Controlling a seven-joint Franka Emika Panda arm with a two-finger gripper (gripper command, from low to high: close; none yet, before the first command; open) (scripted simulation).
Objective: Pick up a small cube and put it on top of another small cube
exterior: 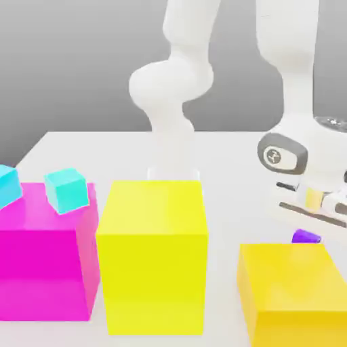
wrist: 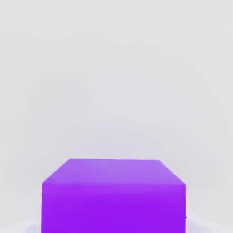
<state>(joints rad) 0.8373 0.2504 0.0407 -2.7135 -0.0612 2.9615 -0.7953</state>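
Note:
The small cube (exterior: 306,236) is tiny, glossy and purple. It rests on the white table at the exterior view's right, just behind a large yellow block (exterior: 293,291) that hides its lower part. My gripper (exterior: 310,222) has come straight down over it, and the white hand sits directly above the cube. In the hand view the small cube (wrist: 113,195) looms very close, right where the fingers meet. The gripper is not yet shut on it, and the cube still sits at table height.
A tall yellow block (exterior: 152,254) stands in the middle. A large magenta block (exterior: 44,261) at the exterior view's left carries two small cyan cubes (exterior: 66,190). The arm's white base (exterior: 173,122) rises behind the middle block. The white table (exterior: 223,203) shows between the blocks.

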